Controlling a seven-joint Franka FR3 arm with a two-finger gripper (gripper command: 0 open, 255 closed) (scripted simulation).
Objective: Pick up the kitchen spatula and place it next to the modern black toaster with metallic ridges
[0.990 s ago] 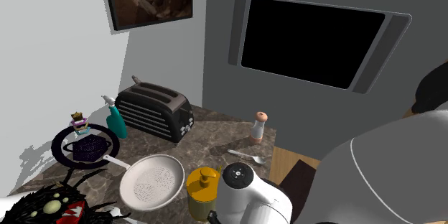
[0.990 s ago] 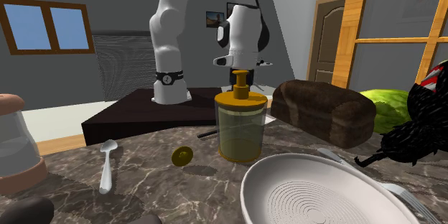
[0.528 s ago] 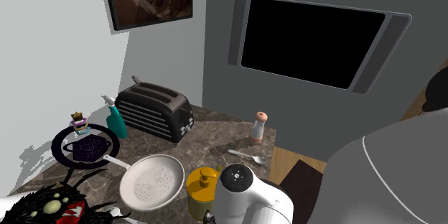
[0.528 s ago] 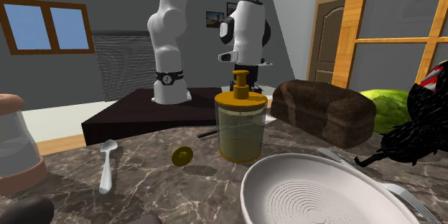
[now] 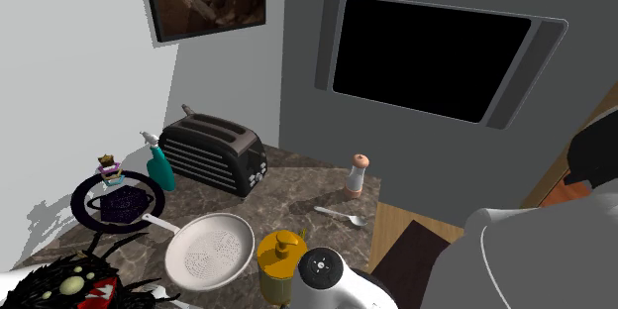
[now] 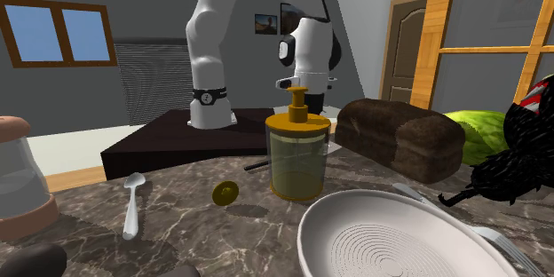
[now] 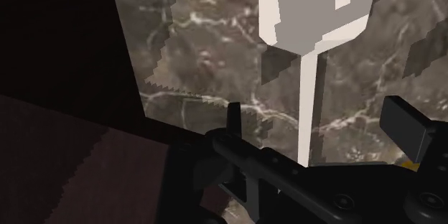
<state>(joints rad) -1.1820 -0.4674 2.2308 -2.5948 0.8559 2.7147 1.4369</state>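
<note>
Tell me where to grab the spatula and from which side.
Take the spatula by its thin straight handle, not the broad blade. It lies flat on the marbled counter, so come down from above. The open gripper hangs over it, and the handle runs between the fingers, untouched.

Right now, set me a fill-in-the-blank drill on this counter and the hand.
1. The teal spray bottle stands right beside the black ____.
2. The hand has its fingers ____, one on each side of the spatula handle, touching nothing.
3. The spatula is coloured ____.
Missing words: toaster; open; white.
</note>
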